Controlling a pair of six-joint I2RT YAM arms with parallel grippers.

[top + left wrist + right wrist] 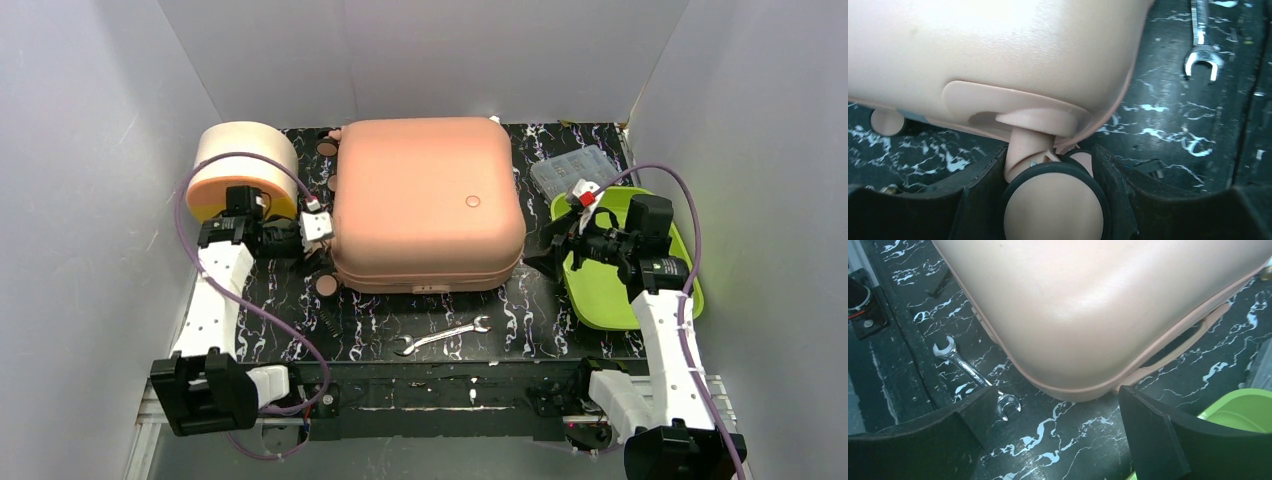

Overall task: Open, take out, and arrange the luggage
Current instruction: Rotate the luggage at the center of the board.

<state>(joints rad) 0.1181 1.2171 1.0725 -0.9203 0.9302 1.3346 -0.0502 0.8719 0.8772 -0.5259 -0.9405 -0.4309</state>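
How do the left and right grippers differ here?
The left gripper has a wheel of the luggage between its fingers; the right gripper is open, empty. The left gripper is at the luggage's left side, the right gripper at its near right corner, by the green tray. Both face the luggage.

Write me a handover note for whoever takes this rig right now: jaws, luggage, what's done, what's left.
Left gripper: jaws closed on a wheel on the left side of the luggage.
Right gripper: jaws open, empty, beside the luggage's near-right corner, at the edge of the lime-green tray.
Luggage: lying flat mid-table, shell closed. A wrench lies in front of it.
Done: nothing opened yet.
Left: open it, take out whatever is inside, arrange.
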